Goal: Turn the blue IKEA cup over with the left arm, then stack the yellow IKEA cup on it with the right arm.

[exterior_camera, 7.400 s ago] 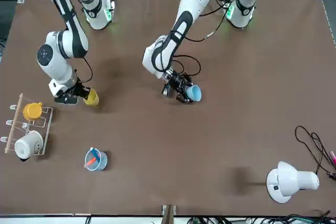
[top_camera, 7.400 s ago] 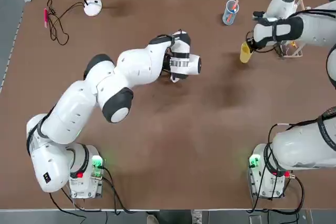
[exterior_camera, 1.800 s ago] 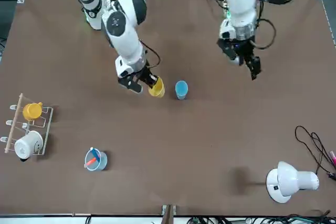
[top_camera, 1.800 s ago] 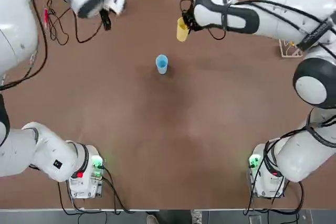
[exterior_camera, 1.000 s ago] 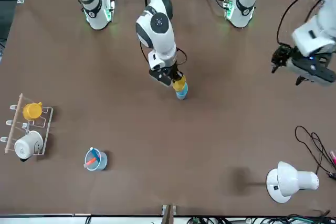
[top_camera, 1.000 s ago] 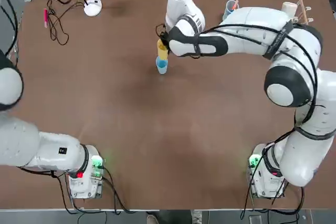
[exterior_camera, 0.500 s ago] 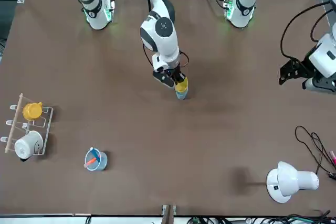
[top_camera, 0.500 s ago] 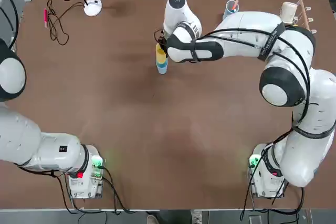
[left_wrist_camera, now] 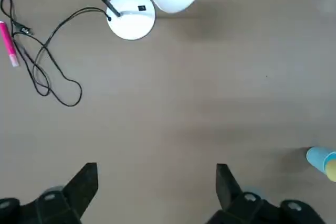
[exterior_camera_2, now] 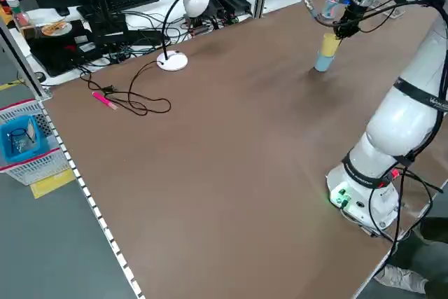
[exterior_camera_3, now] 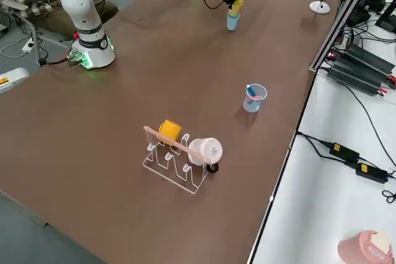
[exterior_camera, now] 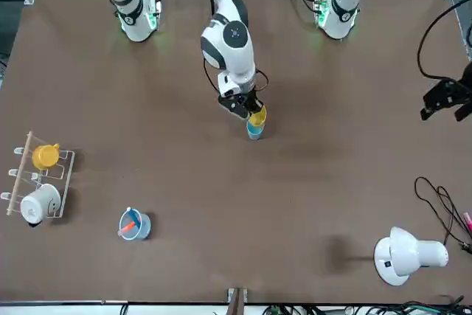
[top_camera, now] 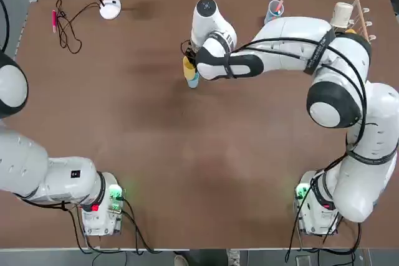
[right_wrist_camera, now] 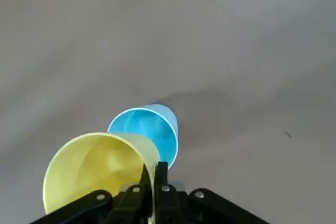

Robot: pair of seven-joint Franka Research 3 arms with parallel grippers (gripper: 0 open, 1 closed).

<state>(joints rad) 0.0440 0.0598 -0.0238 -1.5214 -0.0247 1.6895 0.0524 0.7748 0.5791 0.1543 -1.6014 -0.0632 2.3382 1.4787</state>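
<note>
The blue IKEA cup (exterior_camera: 254, 131) stands on the brown table near its middle. Right over it, slightly off-centre and tilted, hangs the yellow IKEA cup (exterior_camera: 257, 116), its mouth facing the right wrist camera. My right gripper (right_wrist_camera: 155, 174) is shut on the yellow cup's (right_wrist_camera: 97, 166) rim, with the blue cup (right_wrist_camera: 146, 128) just beyond it. Both cups also show in the top view: the yellow cup (top_camera: 188, 66) and the blue cup (top_camera: 193, 81). My left gripper (left_wrist_camera: 155, 182) is open and empty, high and far off at the robot's left (exterior_camera: 442, 99).
A white desk lamp (top_camera: 110, 7) with its cable and a pink pen (top_camera: 55, 20) lie at the far left corner. A clear blue tumbler with sticks (top_camera: 273, 12) and a rack (exterior_camera: 37, 182) holding a yellow mug and a white mug stand at the far right.
The left gripper has drawn further away toward the robot's left. The right gripper has carried the yellow cup a long way to over the blue cup.
</note>
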